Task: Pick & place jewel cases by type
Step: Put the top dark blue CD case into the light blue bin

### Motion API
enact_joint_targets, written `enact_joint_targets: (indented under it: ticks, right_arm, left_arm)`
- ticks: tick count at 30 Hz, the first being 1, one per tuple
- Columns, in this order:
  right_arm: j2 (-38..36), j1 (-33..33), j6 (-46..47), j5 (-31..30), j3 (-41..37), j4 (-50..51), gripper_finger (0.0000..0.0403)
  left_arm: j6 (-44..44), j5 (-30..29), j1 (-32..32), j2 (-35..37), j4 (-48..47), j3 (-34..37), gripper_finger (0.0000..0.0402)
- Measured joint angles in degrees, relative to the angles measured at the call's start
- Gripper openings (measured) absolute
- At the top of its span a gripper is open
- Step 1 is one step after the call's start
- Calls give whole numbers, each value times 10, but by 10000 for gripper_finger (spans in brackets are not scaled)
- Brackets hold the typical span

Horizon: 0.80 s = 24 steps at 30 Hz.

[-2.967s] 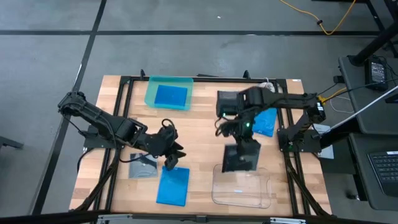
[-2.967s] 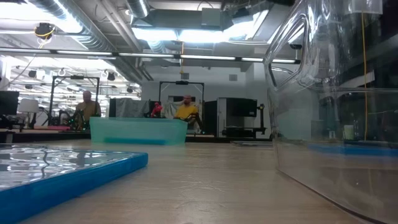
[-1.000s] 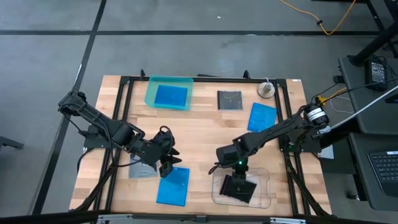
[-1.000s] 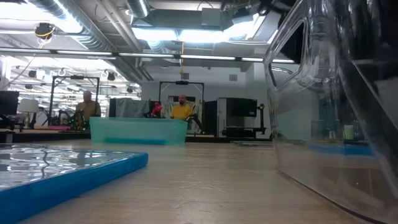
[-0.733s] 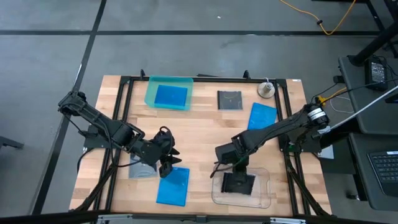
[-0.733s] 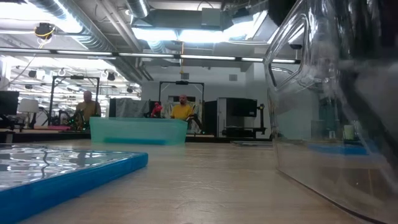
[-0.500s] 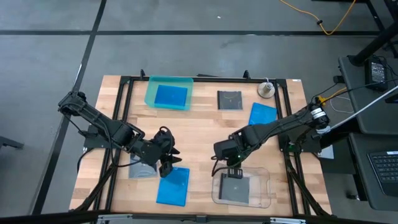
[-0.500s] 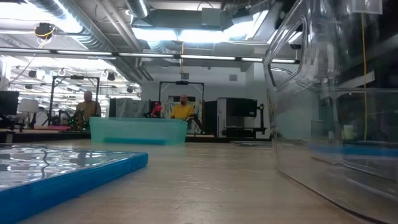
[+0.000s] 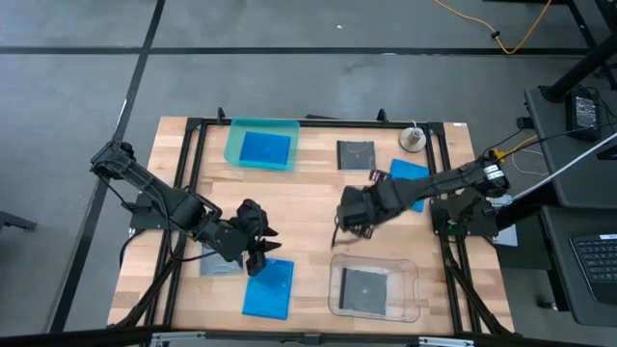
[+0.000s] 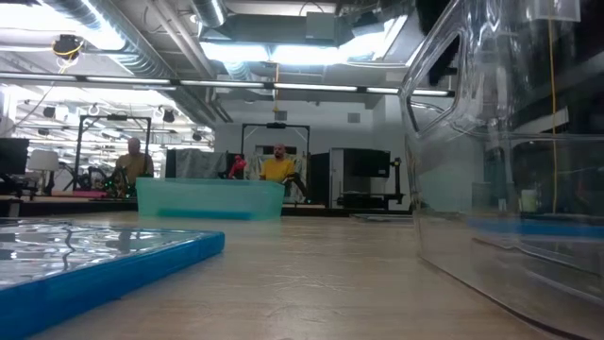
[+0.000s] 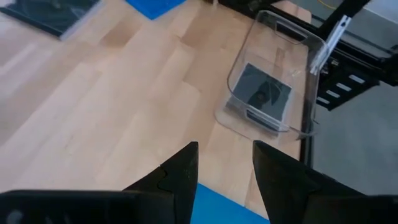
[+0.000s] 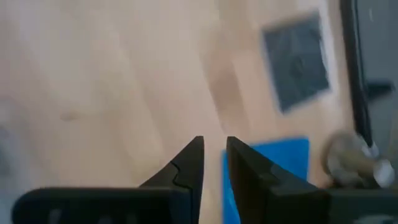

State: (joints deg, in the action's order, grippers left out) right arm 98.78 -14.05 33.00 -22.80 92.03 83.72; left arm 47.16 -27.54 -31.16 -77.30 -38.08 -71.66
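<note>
In the high view one blue jewel case (image 9: 263, 147) lies in the teal tray (image 9: 231, 152). Another (image 9: 269, 288) lies flat near the table's near edge, and a third (image 9: 409, 183) is partly under my right arm. One dark case (image 9: 356, 154) lies at the far side, one (image 9: 366, 289) lies flat in the clear tray (image 9: 410, 299), and one (image 9: 218, 261) is under my left arm. My left gripper (image 9: 261, 253) is open over the near blue case's far edge (image 11: 227, 210). My right gripper (image 9: 345, 220) hovers mid-table with its fingers narrowly apart (image 12: 214, 152).
A small round metal object (image 9: 413, 140) stands at the far right corner. A black frame rail (image 9: 318, 122) borders the table. In the low view the clear tray's wall (image 10: 510, 189) fills the right and people sit in the room behind. Bare wood lies between the arms.
My right gripper let go of the dark case, which was tilted in the clear tray and now lies flat on the tray's bottom. The gripper then rose and drew back toward the far edge, to mid-table. My left arm kept still.
</note>
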Motion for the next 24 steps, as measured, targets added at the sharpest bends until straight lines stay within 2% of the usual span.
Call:
enact_joint_targets:
  ticks: [6, 9, 14, 18, 24]
  right_arm:
    - [-47, 96, -22, 28, -129, -25, 74]
    - [-85, 152, -37, 34, -216, -77, 74]
    - [-141, 244, -66, 88, -342, -194, 74]
    - [-160, 301, -81, 119, -408, -268, 74]
    - [-161, 355, -131, 140, -463, -344, 74]
  left_arm:
    - [-6, -28, 0, 0, -4, 0, 143]
    - [-5, -40, 2, 0, -8, 0, 143]
    - [3, -65, 7, 0, -24, 0, 143]
    - [26, -105, 24, 2, -58, 0, 143]
    - [42, -158, 82, 18, -72, 0, 143]
